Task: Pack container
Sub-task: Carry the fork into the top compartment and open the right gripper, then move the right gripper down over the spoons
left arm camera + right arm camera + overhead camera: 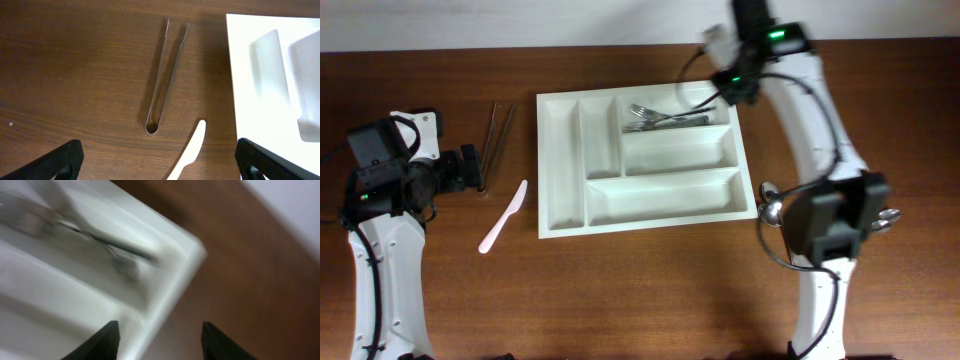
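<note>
The container [560, 160] sat on the table [650, 290], forks [660, 117] in its top slot. Left of it, the left tool [159, 150] hung wide open over tongs [167, 75]. The right tool [160, 335] gaped empty at its far-right corner.

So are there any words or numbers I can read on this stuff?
None: no words, numbers or labels show on the white tray, the tongs, the plastic knife or the forks.
The right wrist view is too blurred to read anything.
</note>
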Controlling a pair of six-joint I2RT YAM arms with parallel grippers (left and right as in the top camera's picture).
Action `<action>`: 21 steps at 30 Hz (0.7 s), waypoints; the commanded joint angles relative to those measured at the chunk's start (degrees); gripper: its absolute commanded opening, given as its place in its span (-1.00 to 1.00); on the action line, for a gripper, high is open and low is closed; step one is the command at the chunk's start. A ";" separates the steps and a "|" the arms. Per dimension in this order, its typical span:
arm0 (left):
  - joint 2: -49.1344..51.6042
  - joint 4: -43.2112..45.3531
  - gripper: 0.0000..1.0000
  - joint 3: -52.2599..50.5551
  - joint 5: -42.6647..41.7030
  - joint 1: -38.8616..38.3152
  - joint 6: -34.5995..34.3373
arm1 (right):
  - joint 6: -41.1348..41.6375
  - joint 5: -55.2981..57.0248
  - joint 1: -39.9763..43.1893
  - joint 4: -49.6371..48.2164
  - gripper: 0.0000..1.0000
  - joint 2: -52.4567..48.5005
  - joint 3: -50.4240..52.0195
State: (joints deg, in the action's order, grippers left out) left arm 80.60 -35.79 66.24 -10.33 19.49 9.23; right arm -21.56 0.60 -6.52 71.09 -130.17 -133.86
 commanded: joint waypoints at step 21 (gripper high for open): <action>0.20 0.15 0.98 1.20 -0.83 0.17 0.72 | 38.86 -10.49 27.89 19.15 -0.09 3.15 2.71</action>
State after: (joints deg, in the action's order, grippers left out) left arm 80.60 -35.79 66.24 -10.33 19.49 9.23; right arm 15.49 -9.02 21.52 90.24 -127.92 -131.59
